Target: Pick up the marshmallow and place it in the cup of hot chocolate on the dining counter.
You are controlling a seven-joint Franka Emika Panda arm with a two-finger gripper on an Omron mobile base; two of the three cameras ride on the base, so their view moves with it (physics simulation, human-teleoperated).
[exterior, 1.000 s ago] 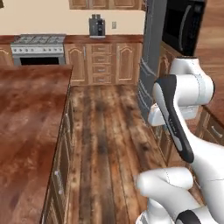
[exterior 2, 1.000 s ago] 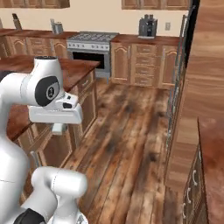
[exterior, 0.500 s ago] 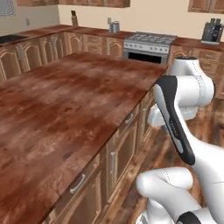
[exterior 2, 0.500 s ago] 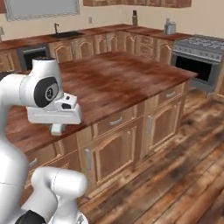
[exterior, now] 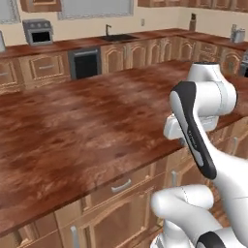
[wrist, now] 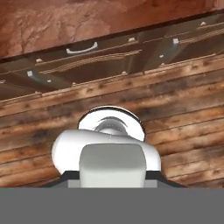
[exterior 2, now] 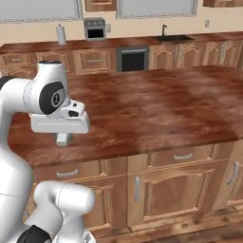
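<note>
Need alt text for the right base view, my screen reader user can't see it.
A long reddish-brown wooden counter with drawers and cabinet doors below spans the frame, with the white robot arm raised at the left in front of it. Behind stand wall cabinets, a dark oven, a sink tap and a toaster oven.

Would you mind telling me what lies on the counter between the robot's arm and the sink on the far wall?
In the left base view, bare wood-grain dining counter, then wooden-fronted base cabinets below the sink.

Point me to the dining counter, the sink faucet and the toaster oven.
dining counter (exterior: 82,126): left base view, on the bare middle of its glossy wood top.
sink faucet (exterior 2: 163,30): right base view, on its dark upright spout.
toaster oven (exterior: 38,33): left base view, on its dark front door.
</note>
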